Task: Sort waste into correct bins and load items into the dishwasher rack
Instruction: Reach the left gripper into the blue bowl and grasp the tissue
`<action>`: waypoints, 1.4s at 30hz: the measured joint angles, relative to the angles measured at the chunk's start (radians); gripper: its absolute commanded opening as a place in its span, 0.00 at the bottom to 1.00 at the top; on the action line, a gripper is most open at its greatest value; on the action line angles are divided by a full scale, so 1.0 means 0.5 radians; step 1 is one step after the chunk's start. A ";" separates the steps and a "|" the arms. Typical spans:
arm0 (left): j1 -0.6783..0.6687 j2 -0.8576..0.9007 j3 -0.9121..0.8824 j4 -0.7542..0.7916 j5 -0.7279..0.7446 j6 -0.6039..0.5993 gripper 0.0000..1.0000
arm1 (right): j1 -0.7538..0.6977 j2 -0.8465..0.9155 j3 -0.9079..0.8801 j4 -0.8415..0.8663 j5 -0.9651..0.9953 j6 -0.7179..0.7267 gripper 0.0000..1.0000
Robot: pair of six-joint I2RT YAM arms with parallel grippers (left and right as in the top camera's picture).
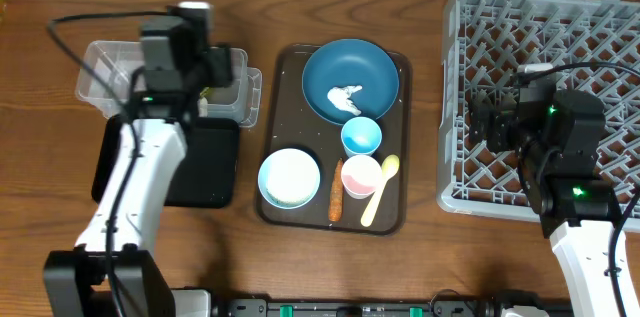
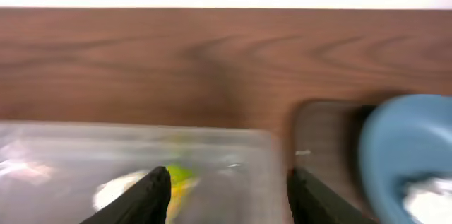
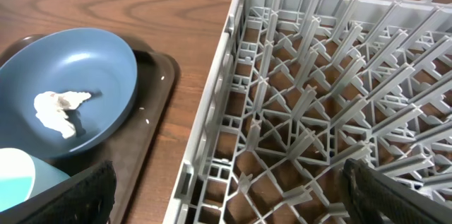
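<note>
1. Dark fingers of the left gripper [image 2: 227,178] fill the near edge of the left wrist view. They stand apart with nothing between them, hovering over the clear plastic tub [image 1: 100,67] at the far left of the table.
2. A blurred yellow-green patch, seemingly the snack wrapper [image 2: 178,176], lies in that tub below the jaws. The black tray [image 1: 215,172] sits just nearer than the tub.
3. The right gripper [image 3: 227,181] is spread wide and empty, above the left edge of the grey dishwasher rack [image 1: 470,107] at the right.
4. Between them is the dark brown serving tray [image 1: 300,132]. The dark blue bowl [image 1: 350,77] is at its far end with a crumpled tissue [image 1: 345,97] inside.
5. The tissue is probably very light and soft. A pinch on its bunched middle should lift it, though it may cling to the bowl.
6. The carrot [image 1: 336,189] lies between the white bowl [image 1: 290,177] and the pink cup [image 1: 361,175]. It looks firm and slim and may roll, so grip across its middle.
7. Both bowls, the pink cup and the light-blue cup [image 1: 361,136] look rigid and smooth, likely slippery. Their rims give the best hold.
8. The pale yellow spoon [image 1: 380,192] lies flat at the near right of the serving tray. It is thin and hard to get under, so take the handle across its width.
</note>
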 measured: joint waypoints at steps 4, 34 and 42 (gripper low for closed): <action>-0.222 0.002 0.026 -0.022 0.040 -0.027 0.59 | 0.000 0.000 0.000 0.000 0.001 0.000 0.99; -0.805 0.935 0.613 -0.278 0.002 -0.167 0.61 | 0.000 0.000 0.000 -0.052 0.001 0.000 0.99; -0.816 1.044 0.613 -0.338 0.025 -0.167 0.61 | 0.000 0.000 0.000 -0.052 0.001 -0.001 0.99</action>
